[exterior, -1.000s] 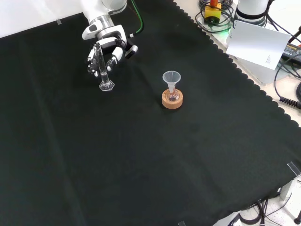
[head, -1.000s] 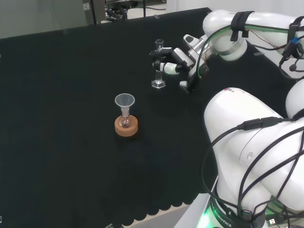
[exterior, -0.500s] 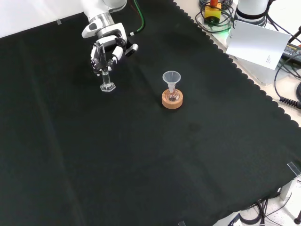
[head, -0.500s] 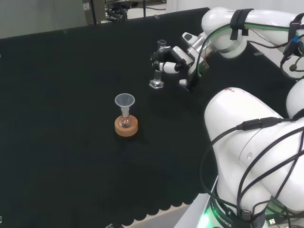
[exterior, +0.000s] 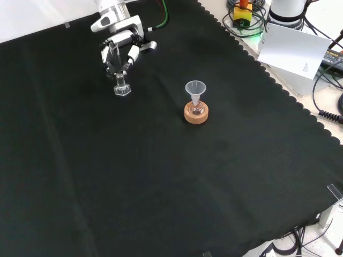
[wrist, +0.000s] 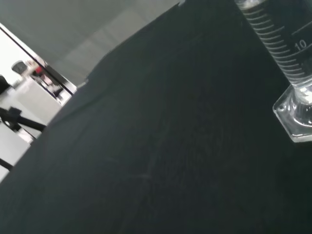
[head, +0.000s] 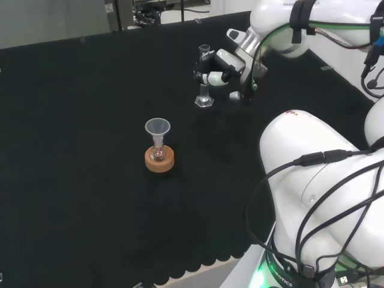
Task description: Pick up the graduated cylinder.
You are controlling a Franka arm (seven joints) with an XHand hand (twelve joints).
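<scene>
The graduated cylinder is a slim clear tube on a hexagonal foot. My hand has its fingers curled round the tube's upper part and carries it clear of the black cloth. In the front view the cylinder hangs below the hand, foot down and slightly tilted. The wrist view shows the cylinder's lower tube with printed marks and its foot close up.
A clear funnel sits in a small flask on a cork ring in the middle of the cloth; the front view shows the funnel to the right of the cylinder. The arm's white links stand at the head view's right.
The hand closed round the cylinder and lifted it off the cloth. Hand and cylinder have risen and shifted slightly toward the arm's base side.
</scene>
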